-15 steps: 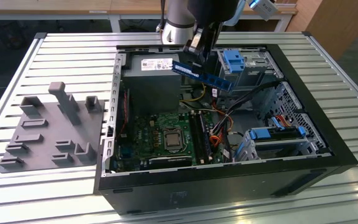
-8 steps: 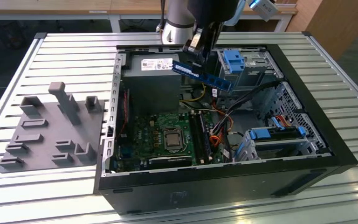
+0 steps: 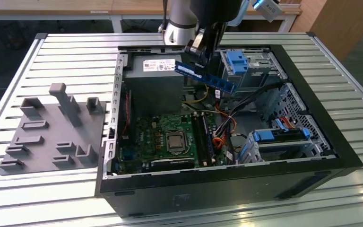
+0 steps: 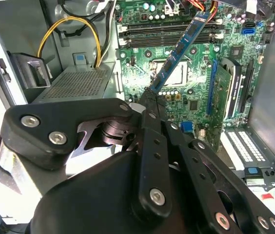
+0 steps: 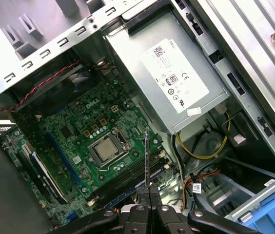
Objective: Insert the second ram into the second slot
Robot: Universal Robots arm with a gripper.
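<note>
Ram (image 3: 208,79) hangs slanted above the case (image 3: 336,137), one end dipping toward the exterior view's right; I see my gripper (image 3: 193,62) clenched near its middle.

Got the gripper (image 5: 147,201) pinched tight on the second ram (image 5: 147,161), seen edge-on as a thin line just beside the CPU socket (image 5: 107,150). Crossing the dark memory slots (image 5: 127,183) near the socket on the green motherboard (image 5: 67,146). Can also spot the grey power supply (image 5: 169,78) with its white label, well apart from the socket, plus yellow cables (image 5: 201,148) on the far side of the ram from the socket.
</note>
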